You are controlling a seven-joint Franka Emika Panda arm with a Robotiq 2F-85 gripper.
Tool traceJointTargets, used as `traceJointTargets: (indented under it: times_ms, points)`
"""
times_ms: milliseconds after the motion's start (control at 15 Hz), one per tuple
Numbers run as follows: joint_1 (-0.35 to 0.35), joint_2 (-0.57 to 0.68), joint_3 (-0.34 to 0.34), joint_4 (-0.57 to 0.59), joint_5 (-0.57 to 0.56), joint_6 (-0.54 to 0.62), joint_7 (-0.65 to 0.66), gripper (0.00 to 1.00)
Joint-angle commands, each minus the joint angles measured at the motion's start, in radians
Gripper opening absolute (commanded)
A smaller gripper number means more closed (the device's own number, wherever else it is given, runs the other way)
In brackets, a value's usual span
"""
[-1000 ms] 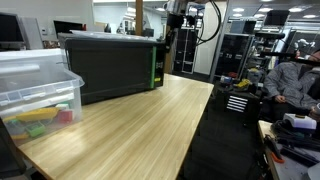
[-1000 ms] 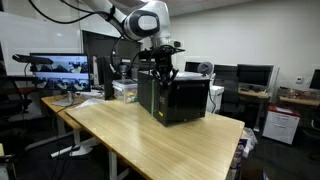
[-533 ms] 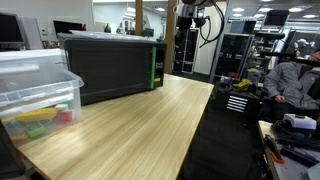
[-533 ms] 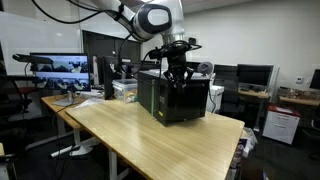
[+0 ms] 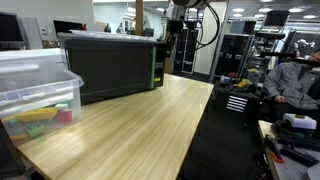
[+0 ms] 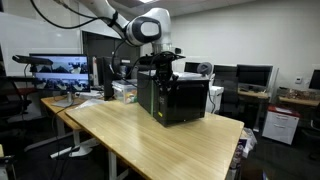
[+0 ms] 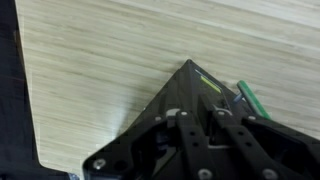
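Note:
A large black box with a green strip on one edge (image 5: 110,65) stands at the far end of a light wooden table (image 5: 140,125); it shows in both exterior views (image 6: 178,100). My gripper (image 6: 160,70) hangs beside the box, at the corner with the green strip (image 5: 172,30). In the wrist view the black fingers (image 7: 200,122) are close together at that corner (image 7: 190,85), with the green strip (image 7: 248,98) beside them. The gripper is nearly shut on something, most likely the box's edge.
A clear plastic bin with coloured items (image 5: 35,85) stands on the table's near corner. A seated person (image 5: 290,75) and cluttered desks lie past the table's edge. Monitors (image 6: 60,68) stand behind the box.
The arm swung sideways across the top of the box half a second ago and has come back to about where it was a second ago.

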Motion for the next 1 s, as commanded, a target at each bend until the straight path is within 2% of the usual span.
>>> traceJointTargets:
  times_ms: [0, 400, 933]
  points:
    - [0.017, -0.122, 0.02, -0.133, 0.021, -0.01, 0.008, 0.08]
    - [0.058, -0.279, 0.007, -0.292, 0.044, -0.032, 0.021, 0.08]
    - [0.093, -0.224, 0.0, -0.231, 0.036, -0.012, 0.007, 0.08]
